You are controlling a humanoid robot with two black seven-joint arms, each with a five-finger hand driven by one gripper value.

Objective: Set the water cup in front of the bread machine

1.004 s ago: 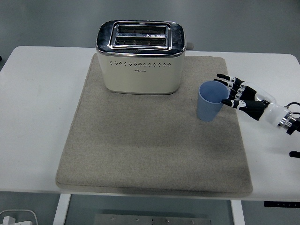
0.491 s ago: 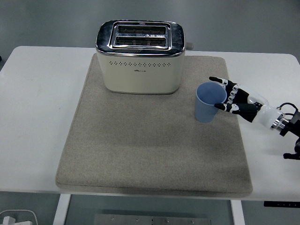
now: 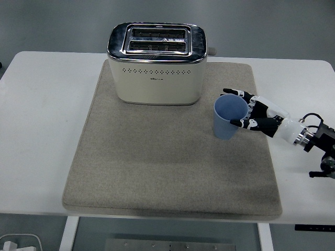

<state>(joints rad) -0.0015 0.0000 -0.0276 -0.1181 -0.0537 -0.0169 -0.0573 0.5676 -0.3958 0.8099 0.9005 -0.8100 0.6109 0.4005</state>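
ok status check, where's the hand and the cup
Right robot hand cupped around blue water cup, upright on mat, right of toaster. Left arm unseen. Path clear.

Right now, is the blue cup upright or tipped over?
Upright. The blue cup stands on the grey mat with its open mouth facing up, and the right hand curls around its side.

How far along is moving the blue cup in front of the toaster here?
Done: the right robot hand has reached the light blue plastic cup, fingers at its right side. In hand: moving the cup leftward; the cup stands upright on the grey felt mat. Left: carrying it further leftward to the mat area before the cream two-slot toaster.
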